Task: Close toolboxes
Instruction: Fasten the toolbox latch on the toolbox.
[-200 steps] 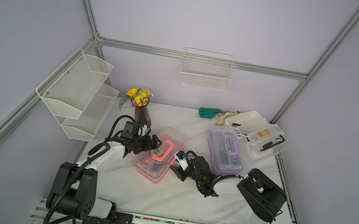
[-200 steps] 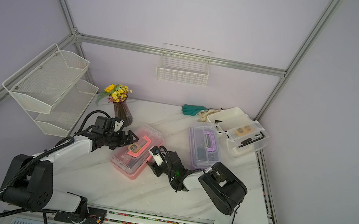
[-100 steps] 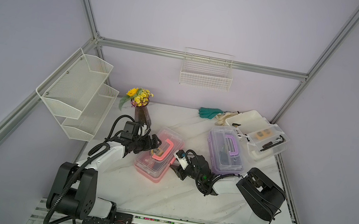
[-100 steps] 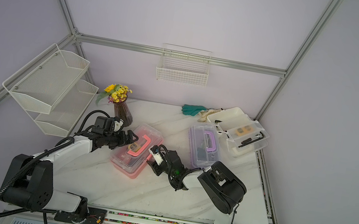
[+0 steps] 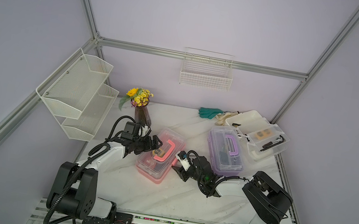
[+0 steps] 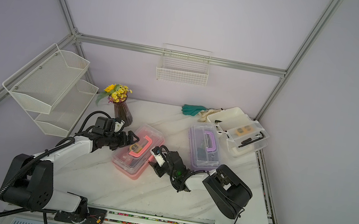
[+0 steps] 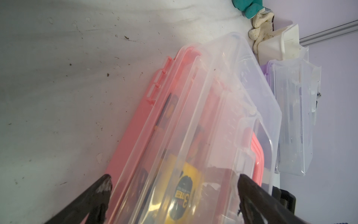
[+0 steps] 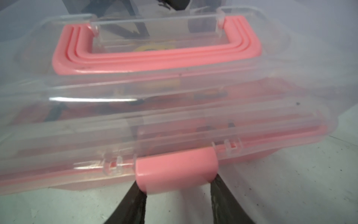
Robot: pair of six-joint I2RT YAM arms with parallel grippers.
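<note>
Pink toolbox (image 5: pixel 159 161) lies long side toward the right tool (image 8: pixel 178 186), which sits at its latch (image 8: pixel 176 166), held or not I cannot tell; left tool (image 7: pixel 174 179) is wide open.

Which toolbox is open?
The white plastic toolbox in the far corner: its clear lid lies flipped open. The pink toolbox and purple toolbox have lids down.

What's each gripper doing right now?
Left gripper: open, over the pink box.
Right gripper: part open at its latch; whether it grips cannot be told.
</note>
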